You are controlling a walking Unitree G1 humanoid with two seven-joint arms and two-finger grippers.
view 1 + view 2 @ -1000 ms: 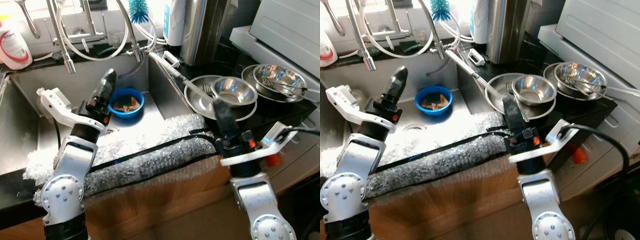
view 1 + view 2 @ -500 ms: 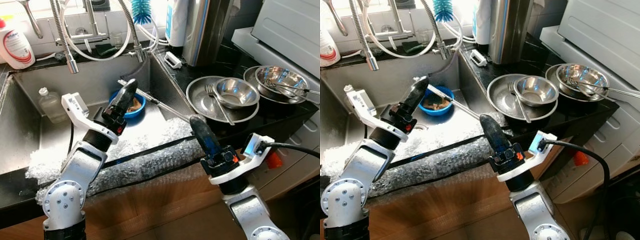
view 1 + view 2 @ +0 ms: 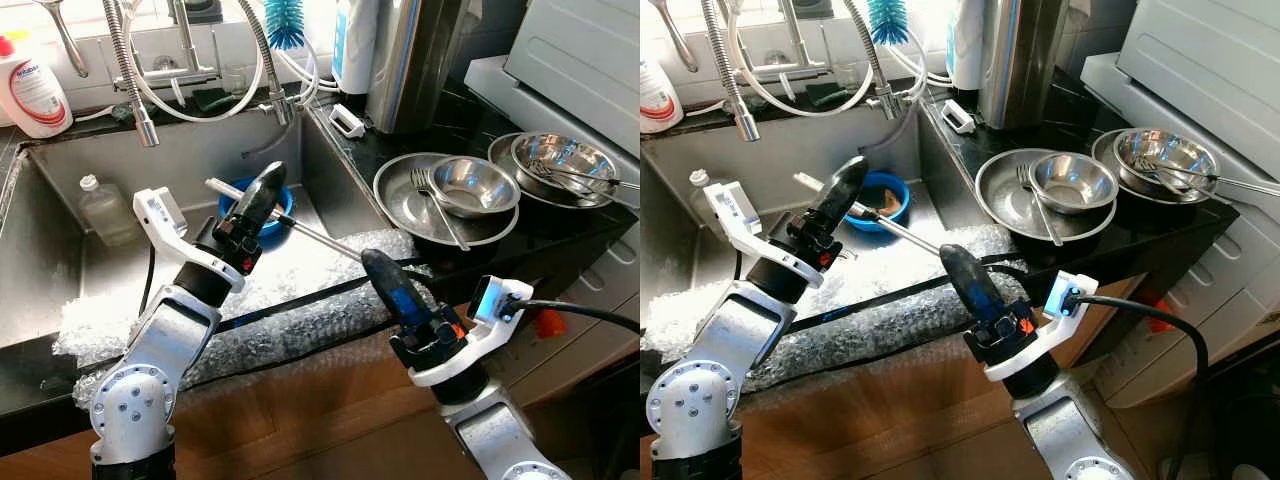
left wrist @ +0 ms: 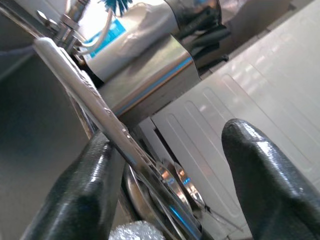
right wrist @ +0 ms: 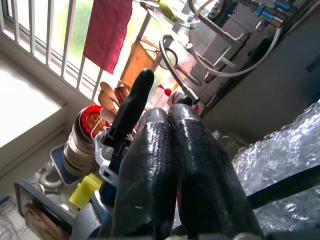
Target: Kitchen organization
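Right pincer holds a long metal rod (image 3: 300, 230) over the sink (image 3: 60, 250).
The left pincer's fingers (image 4: 75, 200) stand apart in the left wrist view, the rod lying against 1 of them, so they don't seem to grip it, though I can't be sure. The rod slants above the blue bowl (image 3: 278, 200) toward the bubble wrap (image 3: 300, 330) draped over the sink's front edge. The right pincer (image 3: 385, 280) has both fingers pressed together, holding the rod's end, above the wrap. On the black bench (image 3: 520, 240) sit a steel plate (image 3: 400, 200) with a fork (image 3: 430, 200) and 2 steel bowls (image 3: 470, 185).
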